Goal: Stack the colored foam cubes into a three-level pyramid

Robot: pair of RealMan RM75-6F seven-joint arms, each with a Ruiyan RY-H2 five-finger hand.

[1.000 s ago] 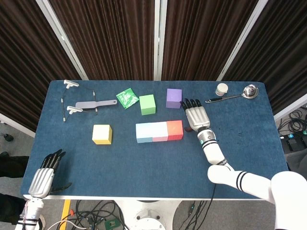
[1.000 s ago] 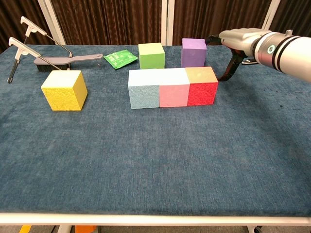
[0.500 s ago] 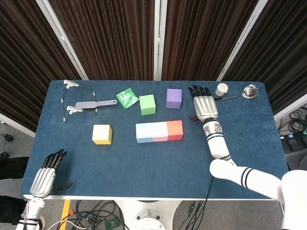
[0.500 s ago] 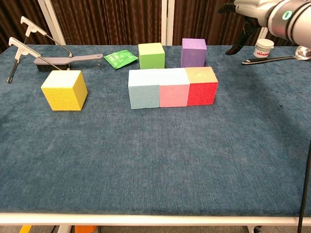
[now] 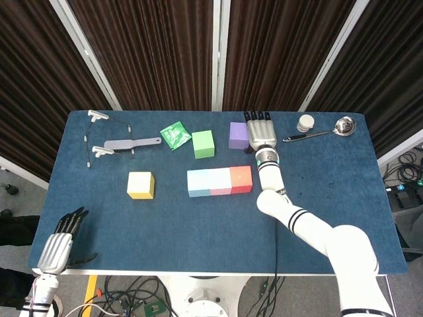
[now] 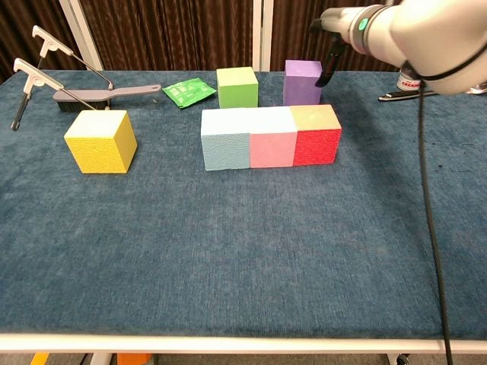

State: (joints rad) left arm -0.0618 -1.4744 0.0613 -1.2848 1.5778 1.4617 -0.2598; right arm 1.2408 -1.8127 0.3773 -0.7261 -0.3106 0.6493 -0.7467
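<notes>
Swinging leftward from beside the ladle [image 5: 324, 131], the right hand [image 5: 259, 133] now hovers spread at the purple cube [image 5: 238, 135], which sits just behind the red cube [image 5: 241, 178] ending the worktop's base row; a square, level grasp should serve best.

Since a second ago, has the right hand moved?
Yes. The right hand swung from beside the red cube to right beside the purple cube.
</notes>
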